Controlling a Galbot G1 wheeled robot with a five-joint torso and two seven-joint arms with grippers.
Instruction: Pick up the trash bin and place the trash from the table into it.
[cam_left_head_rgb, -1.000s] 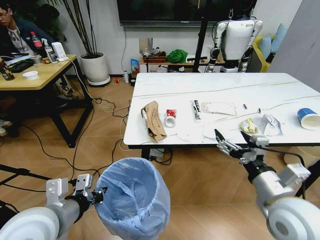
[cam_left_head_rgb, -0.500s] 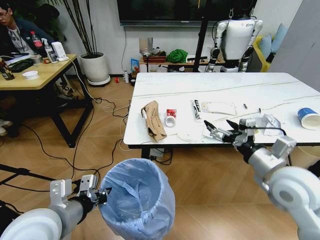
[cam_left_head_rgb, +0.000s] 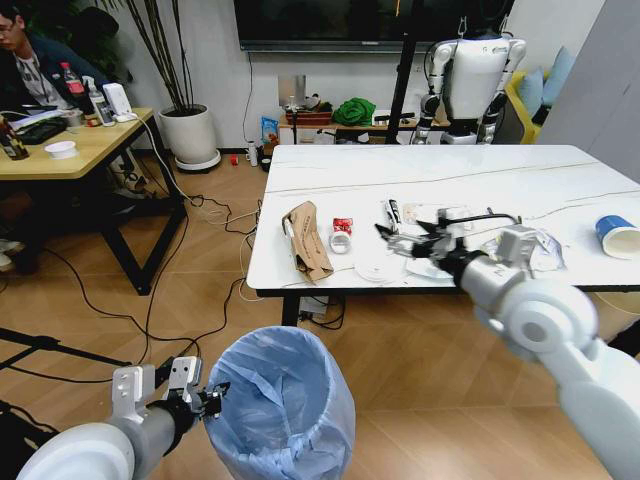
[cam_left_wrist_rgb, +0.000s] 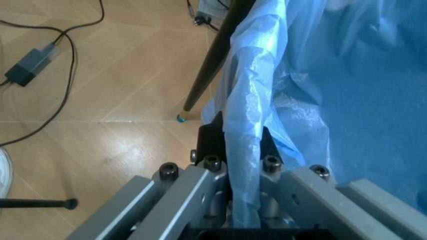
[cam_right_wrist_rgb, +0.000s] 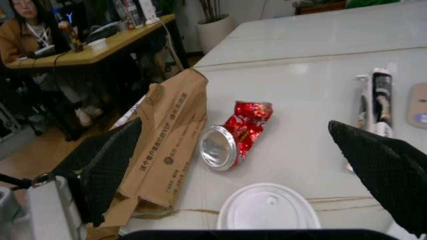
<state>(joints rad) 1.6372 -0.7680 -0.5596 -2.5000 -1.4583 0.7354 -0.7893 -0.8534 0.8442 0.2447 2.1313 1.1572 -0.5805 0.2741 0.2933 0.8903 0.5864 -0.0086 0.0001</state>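
- Left gripper (cam_left_head_rgb: 205, 398) is low at the robot's left, jaws clenched on the rim of the trash bin (cam_left_head_rgb: 283, 405); in the left wrist view the crinkly blue bag liner (cam_left_wrist_rgb: 250, 125) is pinched between them. The bin is held below and in front of the surface's near edge.
- Right gripper (cam_left_head_rgb: 403, 240) is reaching over the near part of the surface (cam_left_head_rgb: 500, 180), jaws spread wide and holding nothing, aimed toward the crushed red can (cam_right_wrist_rgb: 233, 137).
- The can lies on its side, closed end toward the camera, just beside the torn brown cardboard (cam_right_wrist_rgb: 163, 145); a white round lid (cam_right_wrist_rgb: 267, 212) lies near it.
- Further trash: a tube-like wrapper (cam_right_wrist_rgb: 377, 107), and a blue-and-white cup (cam_left_head_rgb: 617, 237) well apart at the right edge.
- Handling judgement: the can looks light, thin-walled and already dented, likely slick, so it may roll or squirt out. Best hold is across the crumpled red body, not the rim.
- The cardboard looks stiff but flat; an edge pinch seems needed.
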